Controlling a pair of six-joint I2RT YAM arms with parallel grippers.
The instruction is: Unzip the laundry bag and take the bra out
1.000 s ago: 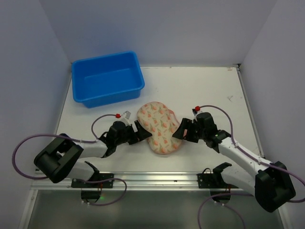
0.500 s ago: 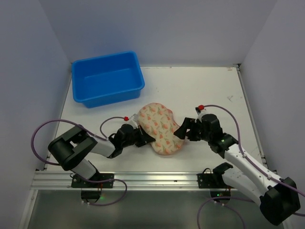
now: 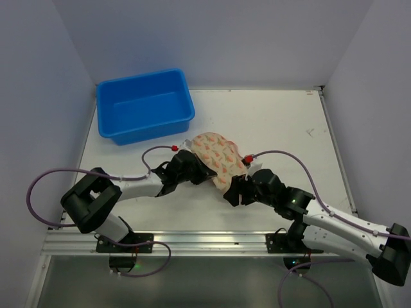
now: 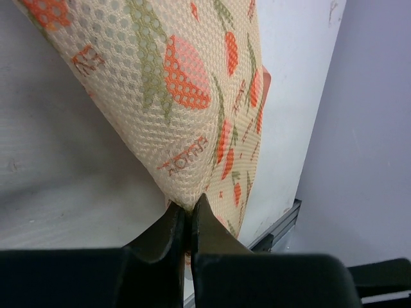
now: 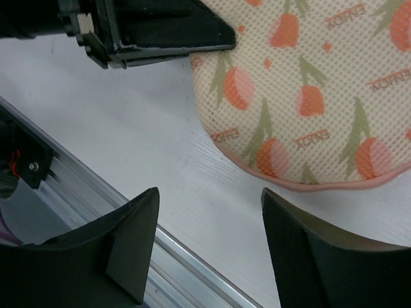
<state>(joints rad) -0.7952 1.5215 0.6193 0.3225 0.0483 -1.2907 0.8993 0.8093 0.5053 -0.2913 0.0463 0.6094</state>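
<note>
The laundry bag (image 3: 215, 154), cream mesh with orange-red flowers and a pink edge, lies mid-table, its left side raised. My left gripper (image 3: 205, 174) is shut on a fold of the bag's mesh at that near left side; in the left wrist view the laundry bag (image 4: 180, 96) rises straight from the pinched jaws of the left gripper (image 4: 188, 208). My right gripper (image 3: 232, 192) stands open just in front of the bag's near lobe. In the right wrist view the right gripper (image 5: 210, 192) holds nothing, and the laundry bag (image 5: 308, 96) lies beyond its fingers. The bra is hidden.
A blue tub (image 3: 144, 106) stands at the back left. The aluminium rail (image 5: 192, 263) along the table's near edge runs nearer than my right gripper. The left arm's black fingers (image 5: 160, 32) cross the top of the right wrist view.
My left gripper has shut on the bag's mesh and moved right. The bag has shifted back and its left side has lifted. The right gripper has moved left and nearer.
</note>
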